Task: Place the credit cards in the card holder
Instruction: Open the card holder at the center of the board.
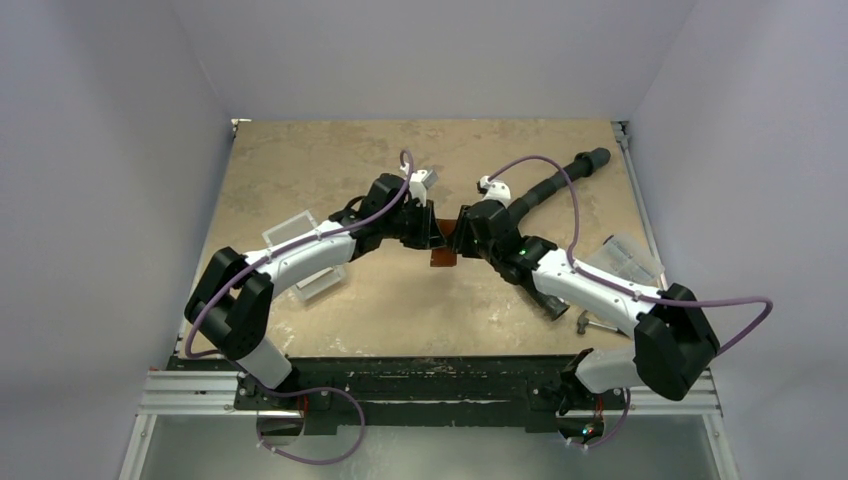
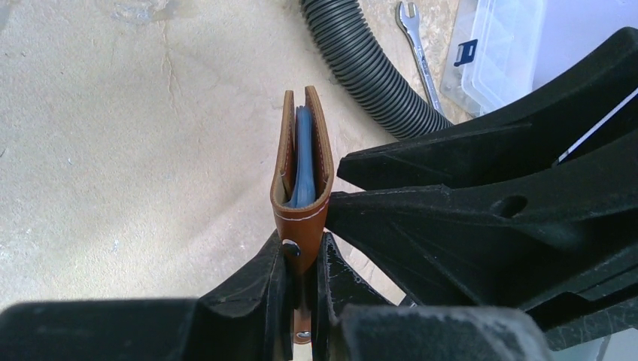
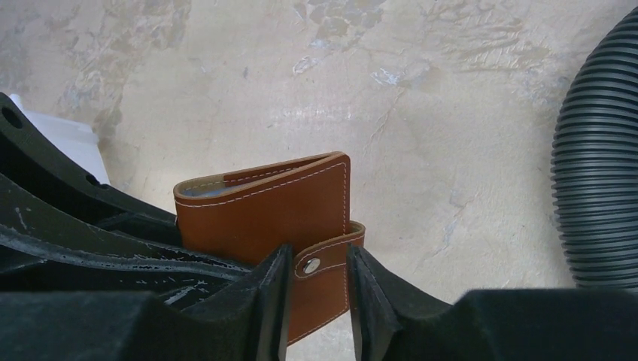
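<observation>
Left jaws: clamped flat on the lower, strap end of the card holder (image 2: 302,199), with leather pinched between both fingers.
Right jaws: apart, one on either side of the snap strap (image 3: 325,282). They do not grip it yet.
Credit cards (image 2: 303,154): the bluish edges show between the folded leaves, so they are already inside.
Holder's place: between the two arms over the middle of the table (image 1: 300,160), seemingly lifted clear of it.
Step, as judged: closing the snap. The left should hold firm while the right presses squarely on the stud, so the cards cannot slip out of the open top.
Surface: tan, mottled and scuffed. A black ribbed hose (image 1: 560,178) runs toward the far right corner, a clear box (image 1: 628,258) and a wrench (image 2: 419,53) lie by the right edge, and a second clear container (image 1: 290,228) lies toward the left edge.
Room: plain pale walls on three sides.
</observation>
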Robot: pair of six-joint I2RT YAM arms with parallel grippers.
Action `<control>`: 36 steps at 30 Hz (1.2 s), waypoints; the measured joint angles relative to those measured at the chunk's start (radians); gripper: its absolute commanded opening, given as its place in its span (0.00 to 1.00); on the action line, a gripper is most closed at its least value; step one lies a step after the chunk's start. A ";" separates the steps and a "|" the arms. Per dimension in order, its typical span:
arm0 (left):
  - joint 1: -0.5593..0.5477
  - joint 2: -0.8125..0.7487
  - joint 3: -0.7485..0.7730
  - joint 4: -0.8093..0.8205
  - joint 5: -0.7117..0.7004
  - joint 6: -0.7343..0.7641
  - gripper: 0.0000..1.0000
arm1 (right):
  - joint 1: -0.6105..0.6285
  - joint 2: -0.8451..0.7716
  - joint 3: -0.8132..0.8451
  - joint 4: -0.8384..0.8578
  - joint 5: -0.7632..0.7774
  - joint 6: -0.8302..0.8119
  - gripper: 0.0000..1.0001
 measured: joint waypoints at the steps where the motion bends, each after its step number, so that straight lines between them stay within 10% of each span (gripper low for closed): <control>1: 0.000 0.000 0.000 -0.001 -0.003 0.001 0.00 | 0.005 0.002 0.001 0.000 0.009 0.002 0.30; 8: -0.006 0.000 0.000 0.002 -0.006 0.001 0.00 | 0.016 -0.003 0.001 0.010 0.024 0.005 0.00; 31: 0.000 -0.052 0.021 -0.023 0.005 0.004 0.00 | -0.052 -0.079 -0.240 0.021 0.016 -0.031 0.00; 33: 0.001 -0.052 0.025 -0.022 0.012 0.004 0.00 | -0.052 -0.111 -0.242 0.008 0.002 -0.051 0.12; 36: 0.003 -0.051 0.025 -0.023 0.035 0.011 0.00 | -0.057 -0.188 -0.230 -0.004 -0.034 -0.091 0.56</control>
